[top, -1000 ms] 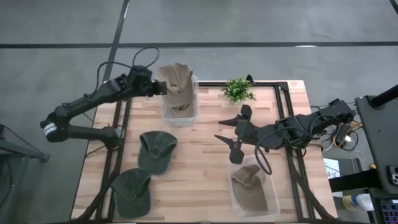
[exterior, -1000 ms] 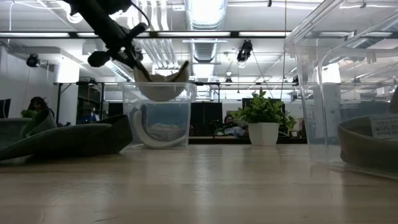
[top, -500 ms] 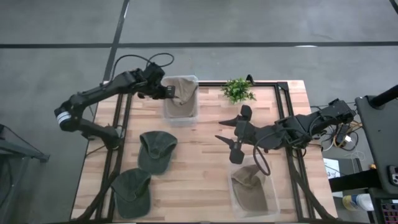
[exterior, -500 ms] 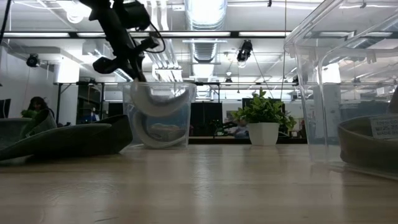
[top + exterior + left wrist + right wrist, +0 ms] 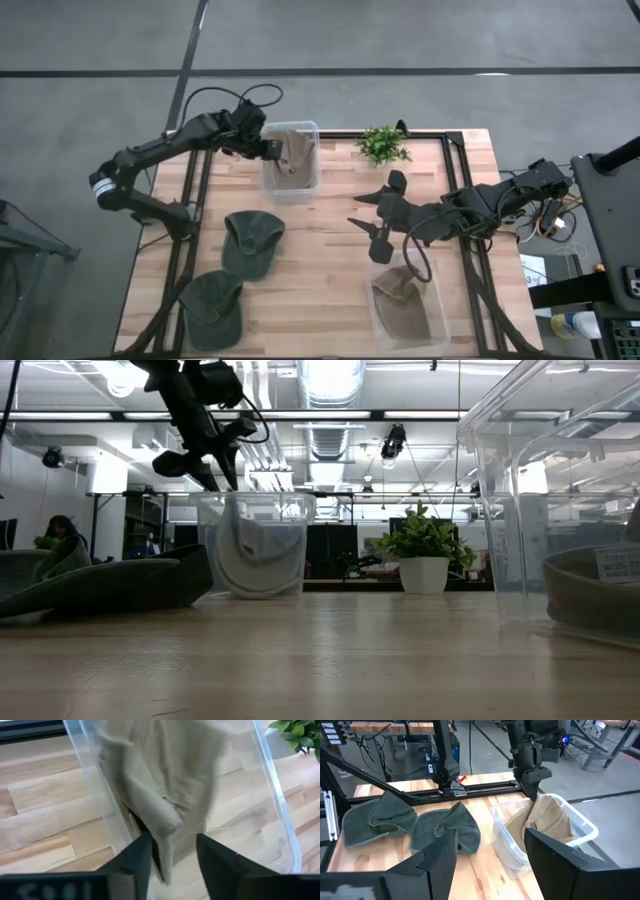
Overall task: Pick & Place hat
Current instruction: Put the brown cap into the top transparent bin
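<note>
A tan hat lies crumpled inside the clear bin at the table's far left, resting on the bin's floor. My left gripper hangs open just above the bin's left rim. In the left wrist view its fingers stand apart on either side of a raised fold of the hat. My right gripper waits open above the middle right of the table, holding nothing. Two green hats lie flat on the wood near the left.
A second clear bin at the near right holds another tan hat. A small potted plant stands at the far edge, right of the left bin. Bare wood lies between the green hats and the right bin.
My left gripper has carried the tan hat from above the bin's rim down into it, moving slightly toward the table's right, and has let go. The hat has dropped from hanging at the rim to a heap on the bin's floor.
</note>
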Motion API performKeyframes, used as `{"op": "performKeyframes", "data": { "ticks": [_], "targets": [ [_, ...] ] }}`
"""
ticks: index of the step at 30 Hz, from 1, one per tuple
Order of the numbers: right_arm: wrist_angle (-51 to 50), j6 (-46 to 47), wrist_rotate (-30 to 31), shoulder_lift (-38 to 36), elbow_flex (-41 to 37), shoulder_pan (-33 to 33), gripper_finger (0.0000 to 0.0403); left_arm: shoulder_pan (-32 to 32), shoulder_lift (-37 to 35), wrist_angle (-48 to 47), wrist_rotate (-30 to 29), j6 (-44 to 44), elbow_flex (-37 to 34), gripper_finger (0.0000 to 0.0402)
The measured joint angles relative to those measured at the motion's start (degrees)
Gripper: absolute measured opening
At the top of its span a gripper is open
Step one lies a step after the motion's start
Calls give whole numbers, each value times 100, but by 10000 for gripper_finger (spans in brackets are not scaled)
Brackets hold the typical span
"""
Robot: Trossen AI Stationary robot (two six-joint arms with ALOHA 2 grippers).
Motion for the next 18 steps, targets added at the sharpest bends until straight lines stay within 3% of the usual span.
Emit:
{"op": "performKeyframes", "data": {
  "ticks": [6, 12, 18],
  "targets": [
    [-50, 421, -70, -16, 0, 16, 224, -20, -344, -19, 33, -17, 1, 200],
    [-827, 1701, -816, -56, 62, 27, 224, -240, -973, 14, 59, 379, 0, 201],
    [-1972, 3366, -1690, -18, 61, 38, 224, -718, -1676, 699, 52, 607, 0, 201]
  ]
}}
